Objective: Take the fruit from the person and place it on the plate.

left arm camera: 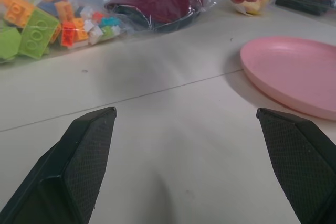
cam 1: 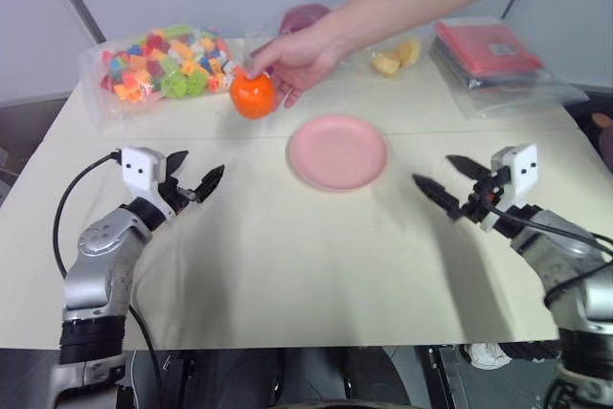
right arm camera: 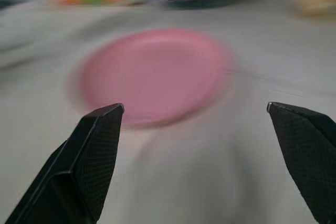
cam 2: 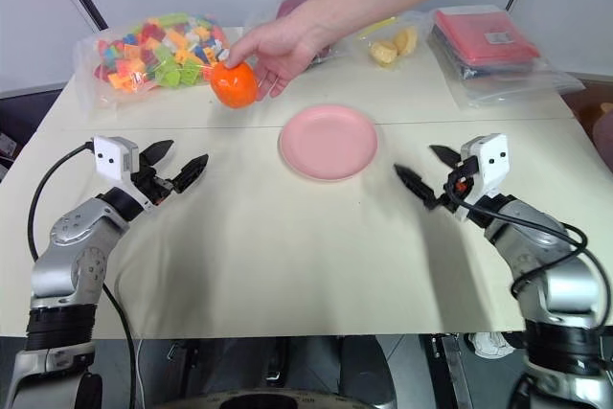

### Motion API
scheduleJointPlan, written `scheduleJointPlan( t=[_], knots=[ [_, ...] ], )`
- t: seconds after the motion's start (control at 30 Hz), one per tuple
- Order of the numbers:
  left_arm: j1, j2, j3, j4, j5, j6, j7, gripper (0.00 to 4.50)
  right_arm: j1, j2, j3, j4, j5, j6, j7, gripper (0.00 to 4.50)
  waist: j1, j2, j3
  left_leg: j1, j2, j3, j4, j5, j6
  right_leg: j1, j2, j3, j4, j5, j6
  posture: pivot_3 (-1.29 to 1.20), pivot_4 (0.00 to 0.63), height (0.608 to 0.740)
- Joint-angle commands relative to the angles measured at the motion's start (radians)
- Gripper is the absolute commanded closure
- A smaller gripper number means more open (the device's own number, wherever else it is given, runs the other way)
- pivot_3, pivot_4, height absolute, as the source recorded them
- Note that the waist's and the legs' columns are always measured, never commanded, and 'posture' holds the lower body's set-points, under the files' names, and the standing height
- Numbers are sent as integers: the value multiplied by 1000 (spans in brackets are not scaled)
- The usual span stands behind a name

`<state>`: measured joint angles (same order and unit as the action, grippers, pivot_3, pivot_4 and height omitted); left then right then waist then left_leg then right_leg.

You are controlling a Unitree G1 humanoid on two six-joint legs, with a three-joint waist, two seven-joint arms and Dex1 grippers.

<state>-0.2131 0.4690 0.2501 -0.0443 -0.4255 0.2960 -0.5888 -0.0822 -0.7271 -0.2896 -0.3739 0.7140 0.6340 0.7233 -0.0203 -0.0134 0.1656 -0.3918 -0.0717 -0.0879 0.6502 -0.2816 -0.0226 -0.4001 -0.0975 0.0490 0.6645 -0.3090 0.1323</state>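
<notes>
Fruit (cam 1: 253, 96) held by the person's hand (cam 1: 297, 57) beyond the plate (cam 1: 337, 151); I see left gripper (cam 1: 194, 177) and right gripper (cam 1: 450, 182) both spread wide, empty, well apart from it.

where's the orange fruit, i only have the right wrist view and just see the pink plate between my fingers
Observer: The fruit is in the person's hand, held at the table beyond the plate, toward the robot's left.
Operator: is the left gripper near it
Observer: The left gripper is open, short of the fruit, nothing between its fingers.
Operator: anything on the plate
Observer: No, it's bare. The right gripper is open too, beside the plate.
</notes>
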Motion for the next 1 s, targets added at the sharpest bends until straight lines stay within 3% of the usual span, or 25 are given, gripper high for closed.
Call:
scheduleJointPlan(
  t=[0.03,0.27,0.5,1.0],
  knots=[
    [-7,12,16,-4,-1,-26,-10,0,-12,-31,-9,-107,94,85,11,28,7,0,0,0,0,0,0,0,0,0,0,0,0,0,0,0,150,740],
    [2,11,25,-29,-32,-36,-45,0,-89,6,34,-85,51,81,-46,28,10,-1,0,0,0,0,1,0,0,1,-1,0,0,0,0,0,150,740],
    [-92,7,-14,-165,-105,56,-43,0,-117,14,63,-45,8,55,-44,28,10,-1,0,0,0,0,1,0,0,1,-1,-1,0,0,0,0,150,740],
    [-348,-122,-104,101,-17,-54,-24,0,-96,66,79,-46,-35,25,-72,28,10,-2,1,0,-1,0,2,1,-2,1,0,-1,0,0,0,0,150,740]
  ],
)
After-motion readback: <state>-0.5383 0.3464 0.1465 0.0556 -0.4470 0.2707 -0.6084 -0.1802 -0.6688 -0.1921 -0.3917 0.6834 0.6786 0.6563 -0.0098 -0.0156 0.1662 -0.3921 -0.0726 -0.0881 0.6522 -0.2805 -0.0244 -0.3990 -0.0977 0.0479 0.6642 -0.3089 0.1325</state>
